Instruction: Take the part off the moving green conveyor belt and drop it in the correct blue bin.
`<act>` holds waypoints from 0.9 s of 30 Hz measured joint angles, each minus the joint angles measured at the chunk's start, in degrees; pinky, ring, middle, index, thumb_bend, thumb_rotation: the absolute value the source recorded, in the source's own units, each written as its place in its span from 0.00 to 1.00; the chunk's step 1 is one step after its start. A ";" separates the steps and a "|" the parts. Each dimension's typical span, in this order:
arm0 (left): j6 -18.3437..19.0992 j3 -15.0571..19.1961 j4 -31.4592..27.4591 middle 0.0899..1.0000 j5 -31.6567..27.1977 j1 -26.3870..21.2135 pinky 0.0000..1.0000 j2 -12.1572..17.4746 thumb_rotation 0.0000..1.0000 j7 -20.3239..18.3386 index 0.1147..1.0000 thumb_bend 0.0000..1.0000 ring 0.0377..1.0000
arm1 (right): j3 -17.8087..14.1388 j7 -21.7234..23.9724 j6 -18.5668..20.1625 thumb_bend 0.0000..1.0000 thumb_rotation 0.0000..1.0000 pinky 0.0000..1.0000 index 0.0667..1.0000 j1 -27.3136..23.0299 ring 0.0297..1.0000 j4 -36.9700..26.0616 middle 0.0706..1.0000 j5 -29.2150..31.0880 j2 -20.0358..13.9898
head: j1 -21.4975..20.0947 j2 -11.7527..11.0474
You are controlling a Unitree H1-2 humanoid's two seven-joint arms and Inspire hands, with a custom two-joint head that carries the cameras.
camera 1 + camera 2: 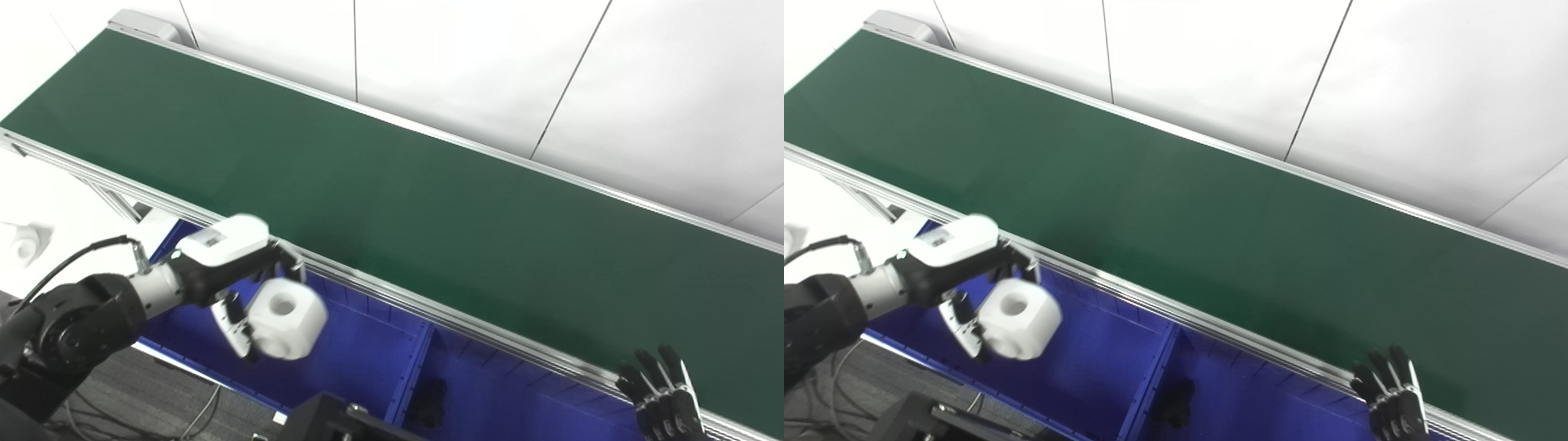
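Observation:
My left hand [236, 269] is shut on a white blocky part [286, 318] with a round hole in its top face. It holds the part above the left blue bin [361, 361], just in front of the conveyor's near rail. The same part shows in the right eye view [1020, 326]. The green conveyor belt [392, 202] runs diagonally across the view and carries nothing. My right hand [664, 395] is at the bottom right by the belt's near rail, fingers spread and empty.
A second blue bin [508, 404] lies to the right of the first, split off by a divider, with a dark object [429, 398] on its floor. A white part [24, 245] lies at the far left. White wall panels stand behind the belt.

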 measured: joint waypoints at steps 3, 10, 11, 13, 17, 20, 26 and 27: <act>-1.88 -0.79 2.75 0.42 3.11 0.39 0.32 -0.22 0.00 1.09 0.43 0.52 0.37 | 0.17 0.06 0.10 0.93 0.95 0.81 0.94 -0.30 0.82 0.00 0.87 0.13 0.00 | -0.53 -0.26; -3.52 -1.00 4.62 0.40 15.69 0.07 0.33 -1.41 0.00 4.95 0.45 0.52 0.35 | 0.42 0.09 0.84 0.94 0.94 0.80 0.94 -0.55 0.82 -0.03 0.87 0.29 0.07 | -1.14 0.09; -2.99 -0.73 4.13 0.39 18.33 0.10 0.34 -1.90 0.00 5.09 0.45 0.52 0.35 | 0.39 0.07 0.84 0.93 0.94 0.80 0.94 -0.50 0.82 -0.06 0.87 0.44 0.10 | -1.14 0.09; -1.62 -0.20 3.47 0.42 21.97 0.10 0.38 -3.23 0.01 5.18 0.45 0.52 0.39 | 0.38 0.07 0.84 0.93 0.94 0.80 0.93 -0.42 0.81 -0.08 0.86 0.60 0.13 | -1.32 0.18; 2.59 0.40 0.91 0.59 28.56 0.42 0.54 -5.89 0.24 2.94 0.52 0.72 0.57 | 0.26 0.08 0.85 0.93 0.94 0.80 0.94 -0.32 0.82 -0.34 0.87 1.14 0.09 | -1.32 0.18; 4.00 0.54 -1.30 0.64 30.17 0.51 0.59 -6.08 0.43 -0.89 0.60 0.83 0.63 | 0.23 0.12 0.85 0.93 0.94 0.80 0.94 -0.33 0.82 -0.38 0.87 1.17 -0.11 | -1.32 0.26; 5.37 1.49 -4.48 0.68 28.72 0.65 0.58 -7.07 0.49 -3.86 0.62 0.84 0.65 | 0.12 0.12 0.91 0.93 0.94 0.79 0.93 -0.32 0.81 -0.40 0.86 1.22 -0.46 | -1.93 0.26; 5.42 1.55 -4.95 0.68 28.30 0.63 0.58 -7.27 0.49 -3.94 0.62 0.84 0.66 | 0.12 0.12 0.92 0.93 0.94 0.79 0.93 -0.33 0.81 -0.40 0.86 1.21 -0.46 | -1.93 0.26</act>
